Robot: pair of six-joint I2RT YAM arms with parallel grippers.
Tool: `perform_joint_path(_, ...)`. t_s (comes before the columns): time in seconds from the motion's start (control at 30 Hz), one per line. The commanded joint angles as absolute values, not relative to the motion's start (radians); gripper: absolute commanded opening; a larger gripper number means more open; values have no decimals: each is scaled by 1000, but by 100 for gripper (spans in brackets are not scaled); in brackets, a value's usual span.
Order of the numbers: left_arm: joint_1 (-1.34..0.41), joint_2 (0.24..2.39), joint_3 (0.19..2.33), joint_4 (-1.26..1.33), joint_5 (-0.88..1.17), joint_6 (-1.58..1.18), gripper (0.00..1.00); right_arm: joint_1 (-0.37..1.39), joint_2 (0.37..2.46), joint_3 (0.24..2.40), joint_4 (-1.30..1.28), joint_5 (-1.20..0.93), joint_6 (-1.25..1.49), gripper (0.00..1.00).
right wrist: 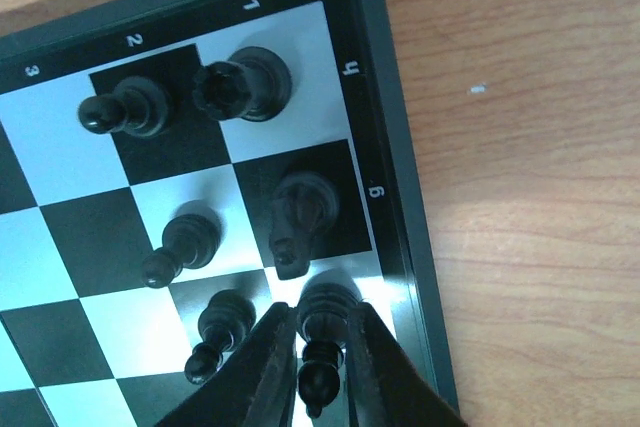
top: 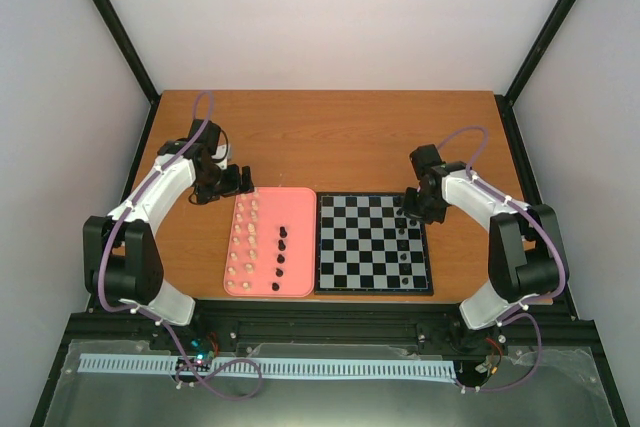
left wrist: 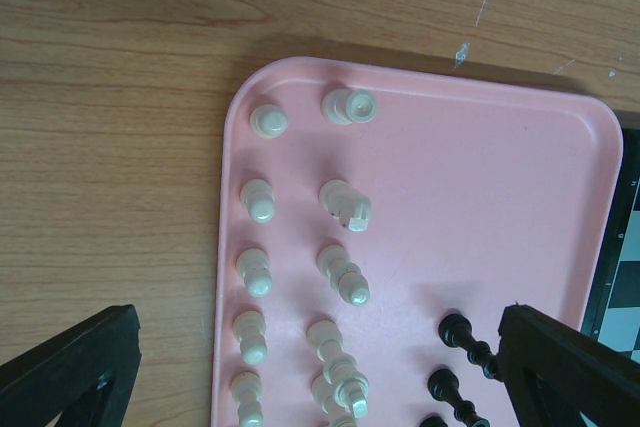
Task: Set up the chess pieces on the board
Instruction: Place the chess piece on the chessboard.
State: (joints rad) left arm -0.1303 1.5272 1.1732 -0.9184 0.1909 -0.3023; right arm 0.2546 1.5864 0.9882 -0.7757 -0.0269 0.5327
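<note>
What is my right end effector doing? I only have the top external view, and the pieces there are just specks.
Observer: The right end effector closely flanks one upright black piece on the board, on its edge file; whether it is pinching, I cannot tell.
Operator: What is beside it?
Observer: A knight on the next square, then a rook in the corner.
Operator: And the left?
Observer: The left end effector is open and holds nothing, above the white pieces on the pink tray.

Judged a robotics laboratory test cell. Noted: plain white enclosure panels (top: 330, 17), black frame struts (top: 112, 17), wooden table (top: 330, 142), left arm (top: 165, 187) and right arm (top: 490, 205) bolted to a black metal rail (top: 340, 327) at the near edge, exposed purple cabling (top: 102, 267).
</note>
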Motion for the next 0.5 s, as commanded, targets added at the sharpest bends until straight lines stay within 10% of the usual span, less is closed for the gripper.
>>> perform_joint_path(0.0, -133, 1528, 1197, -911, 193, -297, 100, 247, 1583, 974, -802, -11, 524, 19)
perform_joint_path(0.47, -134, 1528, 1204, -913, 193, -298, 100, 263, 1448, 1050, -939, -27, 506, 46)
